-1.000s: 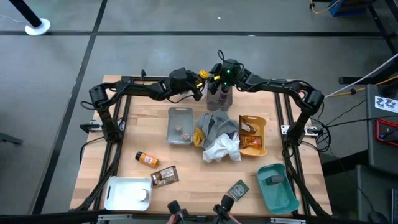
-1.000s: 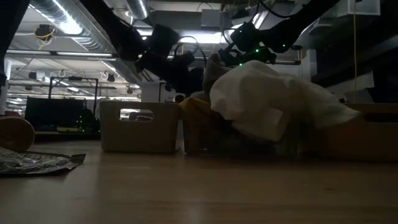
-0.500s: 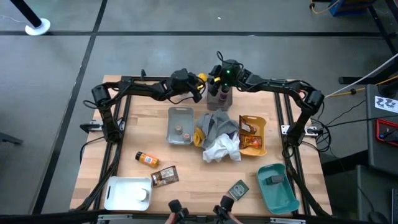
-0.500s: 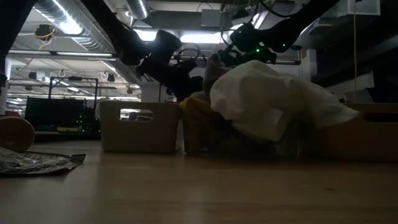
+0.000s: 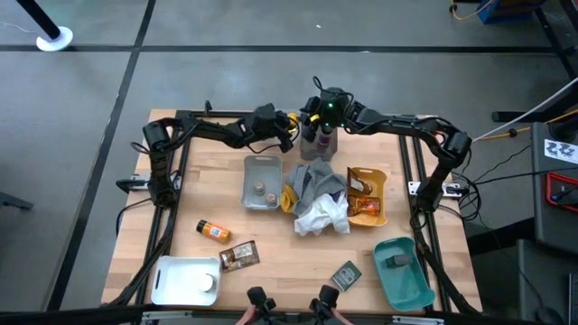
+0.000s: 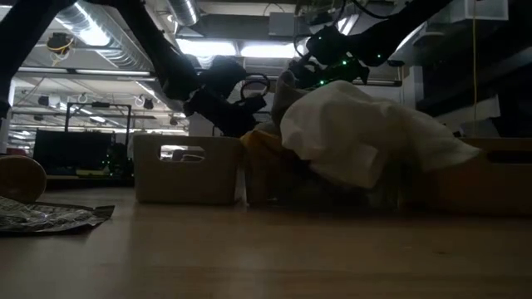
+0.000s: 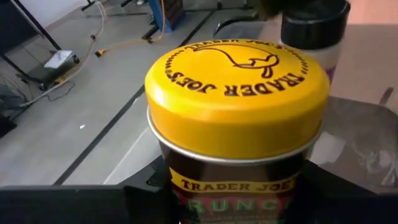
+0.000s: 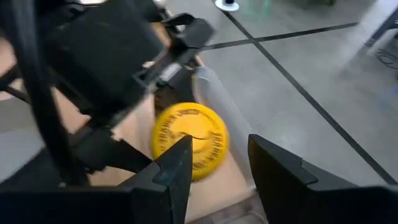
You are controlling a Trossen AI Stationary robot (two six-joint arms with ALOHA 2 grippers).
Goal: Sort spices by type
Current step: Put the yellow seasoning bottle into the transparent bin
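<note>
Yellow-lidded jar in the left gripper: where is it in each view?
High view: yellow-lidded jar at the table's far edge, between both grippers.
Low view: not discernible.
Left wrist view: fills the centre.
Right wrist view: centre.
Shared landmark: its yellow lid.

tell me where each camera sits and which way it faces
High view: above the table, looking straight down; both arms show, left gripper and right gripper meeting at the far edge.
Low view: at tabletop height, looking level past the white cloth; arms enter from above.
Left wrist view: on the left arm, filled by the yellow-lidded jar it holds.
Right wrist view: on the right arm, past its own fingers at the left gripper.
Shared: both wrist views show that jar.
</note>
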